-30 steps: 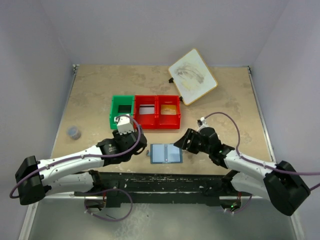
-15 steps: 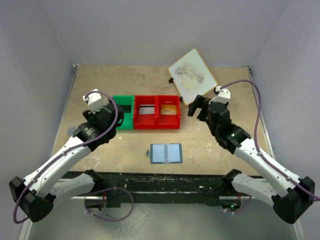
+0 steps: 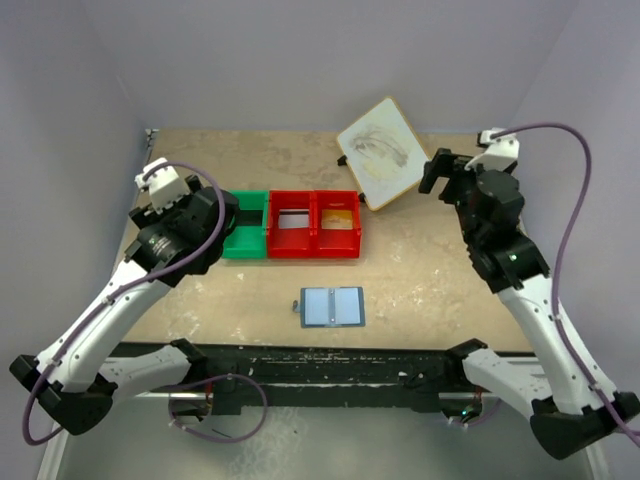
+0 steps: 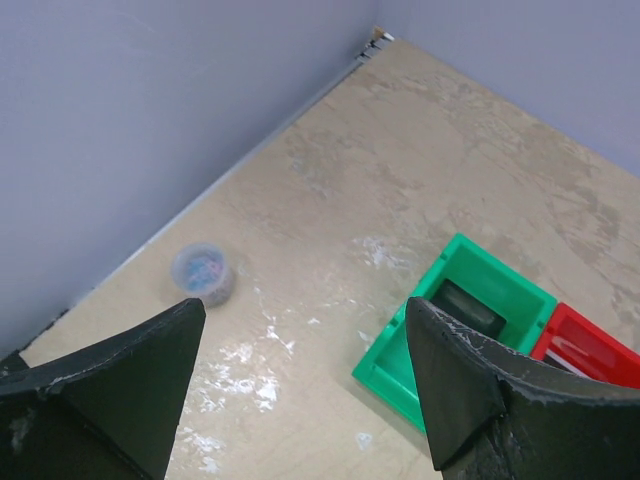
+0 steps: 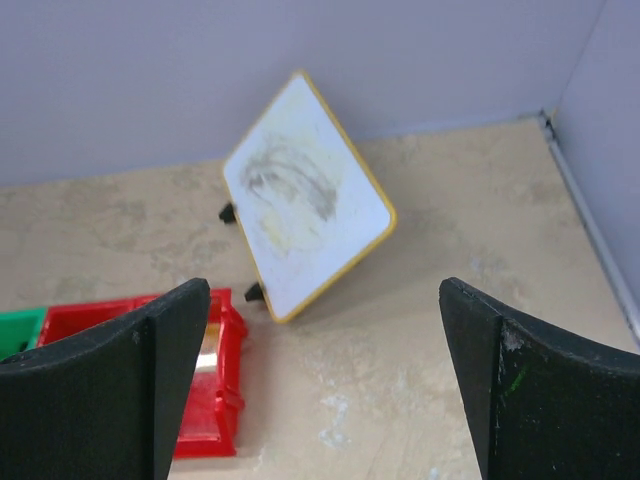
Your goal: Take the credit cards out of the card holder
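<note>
Your left end effector [image 4: 303,305] is spread wide and holds nothing, hanging above the surface [image 3: 430,290] just left of the green bin [image 3: 250,250]. Your right end effector [image 5: 322,290] is likewise spread and bare, up by the board [image 3: 385,152]. The wallet [image 3: 332,307] lies toward you from both, open and flat close to the surface's near edge, about midway between the arms, its long axis running left to right; neither arm looks clearly nearer. Its two pale blue panels look bare, with no card edge showing. A dark card [image 4: 463,305] sits in the green bin, and a pale card [image 3: 291,218] and an orange card [image 3: 338,218] sit in the two compartments of the red bin [image 3: 315,250]. By that, the task looks done; any further reach for the wallet would go down and back toward the bases.
</note>
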Tool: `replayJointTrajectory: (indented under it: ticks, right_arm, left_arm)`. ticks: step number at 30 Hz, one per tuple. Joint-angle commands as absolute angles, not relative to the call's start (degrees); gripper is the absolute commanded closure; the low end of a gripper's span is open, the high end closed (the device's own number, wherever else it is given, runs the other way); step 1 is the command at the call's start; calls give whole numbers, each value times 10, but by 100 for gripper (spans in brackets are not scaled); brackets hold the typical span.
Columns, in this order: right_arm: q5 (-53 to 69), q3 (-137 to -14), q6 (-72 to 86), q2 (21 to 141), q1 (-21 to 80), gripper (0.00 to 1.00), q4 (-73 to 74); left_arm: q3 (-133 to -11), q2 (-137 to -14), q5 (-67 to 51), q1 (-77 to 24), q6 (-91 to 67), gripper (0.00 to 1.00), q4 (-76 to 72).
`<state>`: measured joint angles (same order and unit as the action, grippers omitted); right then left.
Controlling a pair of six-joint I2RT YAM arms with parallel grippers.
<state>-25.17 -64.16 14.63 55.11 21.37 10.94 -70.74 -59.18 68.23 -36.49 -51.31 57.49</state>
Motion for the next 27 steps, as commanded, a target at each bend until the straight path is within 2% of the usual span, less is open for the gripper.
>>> replayJointTrajectory:
  ticks: [1,8,23,27]
  right_arm:
    - [-231,-691,72,502,214,0,94]
    - [-201,-735,45,498,214,0,110]
    - [-155,-761,38,478,214,0,113]
    - [-181,-758,40,482,214,0,116]
  left_arm:
    - [-782,-620,754,-362,-528,21,643]
    - [-865,-637,784,-363,-514,20,674]
    - [-841,-553,768,-363,-437,20,581]
    - [-838,-554,769,-363,-431,20,571]
